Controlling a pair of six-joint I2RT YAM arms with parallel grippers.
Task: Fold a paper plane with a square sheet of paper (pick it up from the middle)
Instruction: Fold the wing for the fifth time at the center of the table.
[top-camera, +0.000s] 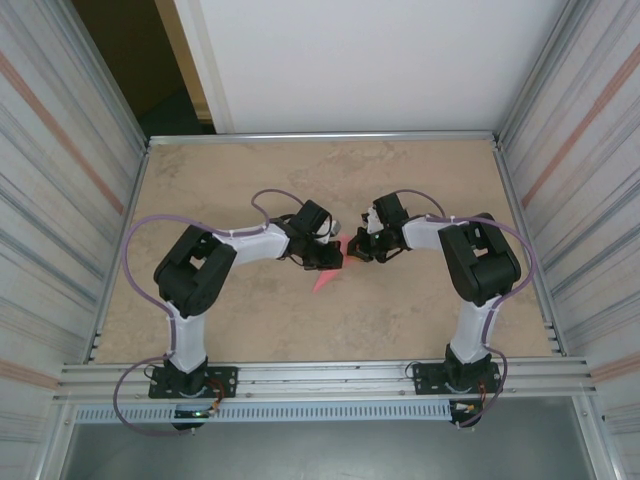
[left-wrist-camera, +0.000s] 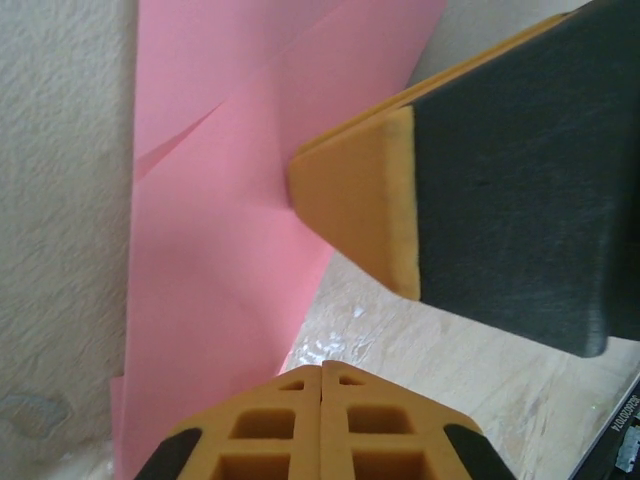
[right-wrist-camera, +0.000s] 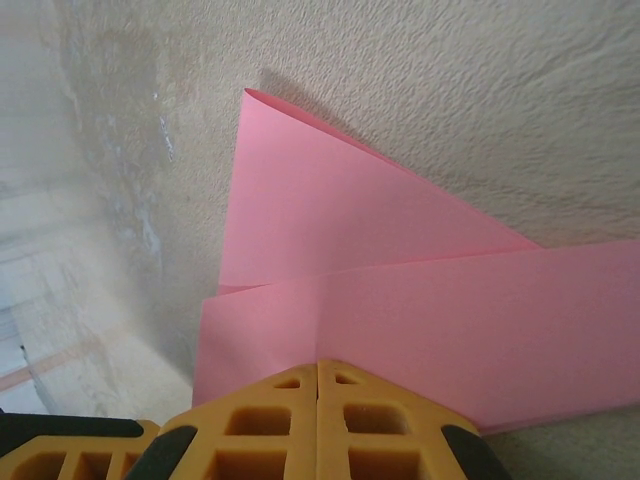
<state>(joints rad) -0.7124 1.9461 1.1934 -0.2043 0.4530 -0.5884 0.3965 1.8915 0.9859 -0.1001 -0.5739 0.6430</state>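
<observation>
Closure was nearly complete on the left pincer (left-wrist-camera: 322, 372): its two yellow tips almost met along the seam, with a very slight gap, and they stood over the pink sheet of paper (left-wrist-camera: 220, 250). The right pincer (right-wrist-camera: 318, 368) was pressed fully together, its tip at the near border of a pink band. Whether either one nipped paper between its tips or merely bore down on it, the pictures did not settle.

Out from the tips, the sheet lay flat on the table (top-camera: 250, 180), about at its centre and midway between the left and right edges, with both arms reaching in over it from either side.

Several folds looked done. Flaps overlapped along slanting lines, and a point aimed toward the table's near edge. One fold was rounded rather than pressed sharp. It was not yet a slim dart with a centre crease, so I judged the task partly through. The narrowing folds, the centre crease and the firming of the creases seemed left to do.

The left wrist view made plain a yellow pad (left-wrist-camera: 355, 200) of the right pincer touching the sheet beside a flap's edge. From above, that contact was a crowd of dark shapes. The right wrist view gave the loose, rolled fold at a flap's far corner. The top view supplied the sheet's place on the table.
</observation>
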